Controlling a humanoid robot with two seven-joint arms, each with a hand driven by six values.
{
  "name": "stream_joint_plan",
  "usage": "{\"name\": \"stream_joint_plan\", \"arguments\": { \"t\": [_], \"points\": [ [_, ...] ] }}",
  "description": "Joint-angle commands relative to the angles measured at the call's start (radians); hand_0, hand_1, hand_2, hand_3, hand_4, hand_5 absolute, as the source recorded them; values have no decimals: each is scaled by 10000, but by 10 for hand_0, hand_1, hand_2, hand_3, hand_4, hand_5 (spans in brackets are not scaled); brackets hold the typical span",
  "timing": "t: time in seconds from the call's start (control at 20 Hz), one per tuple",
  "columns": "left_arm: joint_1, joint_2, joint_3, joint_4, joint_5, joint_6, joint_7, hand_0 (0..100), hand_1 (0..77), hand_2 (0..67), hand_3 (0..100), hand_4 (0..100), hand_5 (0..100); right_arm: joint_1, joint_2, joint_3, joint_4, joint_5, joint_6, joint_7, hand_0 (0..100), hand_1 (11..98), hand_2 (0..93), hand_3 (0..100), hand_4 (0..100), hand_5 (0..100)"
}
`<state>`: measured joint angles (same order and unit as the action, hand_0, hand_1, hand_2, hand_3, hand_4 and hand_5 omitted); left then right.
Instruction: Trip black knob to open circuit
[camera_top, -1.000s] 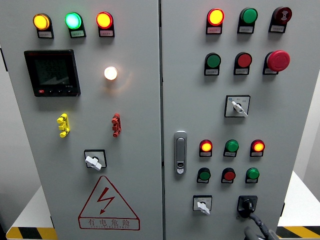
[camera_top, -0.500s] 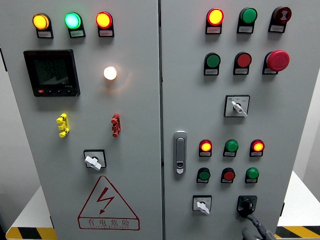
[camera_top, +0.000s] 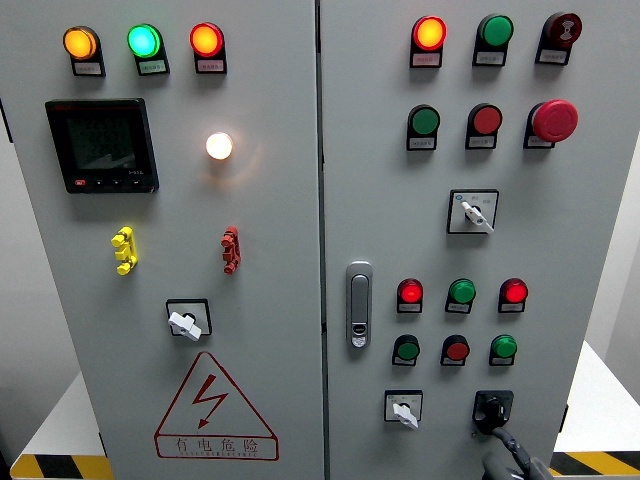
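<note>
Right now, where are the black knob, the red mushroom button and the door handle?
black knob (camera_top: 491, 409): head view, centre of its handle.
red mushroom button (camera_top: 555, 120): head view, middle of its cap.
door handle (camera_top: 359, 303): head view, its mid-length.

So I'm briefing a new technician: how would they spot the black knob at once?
Go to the cabinet's right door and look along its bottom row. Of the two rotary switches there, the black knob is the right-hand one, dark-handled where the white-handled switch beside it is pale, with the right hand just below.
</note>
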<state>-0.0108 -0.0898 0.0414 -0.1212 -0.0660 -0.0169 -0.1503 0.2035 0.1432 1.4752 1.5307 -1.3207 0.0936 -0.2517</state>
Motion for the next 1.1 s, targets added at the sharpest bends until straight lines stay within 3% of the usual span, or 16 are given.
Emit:
{"name": "stream_joint_plan", "arguments": {
  "t": [0.0, 0.6, 0.8, 1.05],
  "points": [
    [15, 8, 0, 0, 0, 0, 0, 0, 29, 129, 213, 66, 15, 20, 10, -26, 2, 0, 0, 1, 898, 511, 12, 918, 996, 1000],
    [0, -7, 0, 0, 0, 0, 0, 0, 30, 129, 214, 66, 15, 20, 10, -56, -14, 0, 0, 1, 901, 505, 13, 924, 1000, 1000],
    [0, -7, 0, 0, 0, 0, 0, 0, 30, 129, 213, 66, 15, -26, 41, -102, -60, 0, 0, 16, 901, 505, 13, 926, 1000, 1000],
    [0, -7, 0, 0, 0, 0, 0, 0, 30, 129, 213, 66, 15, -26, 10, -56, -75, 0, 0, 16, 900, 505, 12, 927, 999, 1000]
  ]
}}
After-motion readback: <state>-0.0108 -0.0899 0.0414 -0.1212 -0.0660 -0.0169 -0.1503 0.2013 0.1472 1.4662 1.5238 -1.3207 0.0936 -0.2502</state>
